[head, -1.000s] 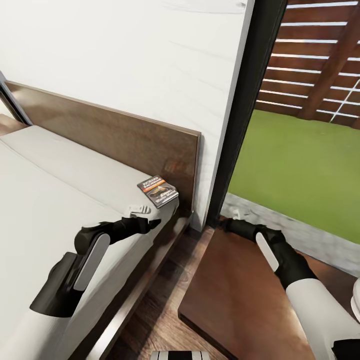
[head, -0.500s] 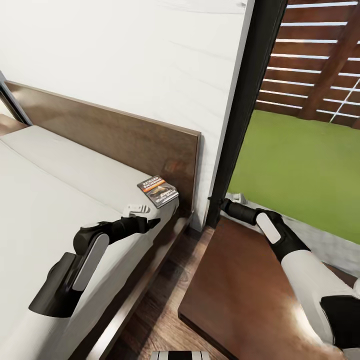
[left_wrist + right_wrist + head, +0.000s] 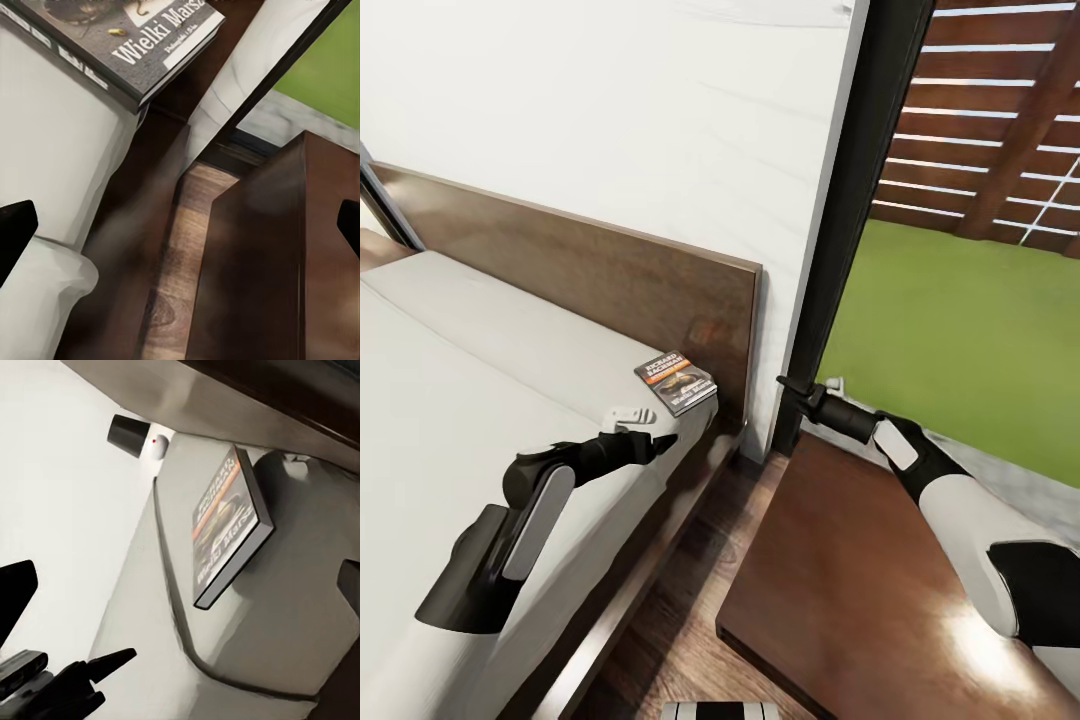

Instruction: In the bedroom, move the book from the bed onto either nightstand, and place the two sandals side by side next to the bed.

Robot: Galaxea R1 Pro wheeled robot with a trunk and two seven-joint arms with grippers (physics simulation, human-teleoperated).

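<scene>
The book [image 3: 676, 382] lies flat on the bed's pale mattress [image 3: 480, 400], at the corner by the wooden headboard [image 3: 610, 270]. My left gripper [image 3: 648, 428] hovers open just short of the book, over the mattress edge. In the left wrist view the book [image 3: 112, 45] is ahead of the open left gripper [image 3: 180, 225]. My right gripper [image 3: 792, 388] is open in the air above the nightstand's [image 3: 840, 580] far corner, pointing toward the bed. The right wrist view looks at the book [image 3: 229, 529] between the open fingers. The sandals are out of view.
A strip of wood-plank floor [image 3: 690, 560] runs between the bed frame and the nightstand. A dark window frame [image 3: 850, 220] stands behind the right gripper, with lawn and a slatted fence outside. A black-shaded lamp [image 3: 133, 433] shows far across the bed.
My right arm has risen and swung left from the nightstand's far corner toward the bed. The left arm has hardly moved. The book has stayed in place.
</scene>
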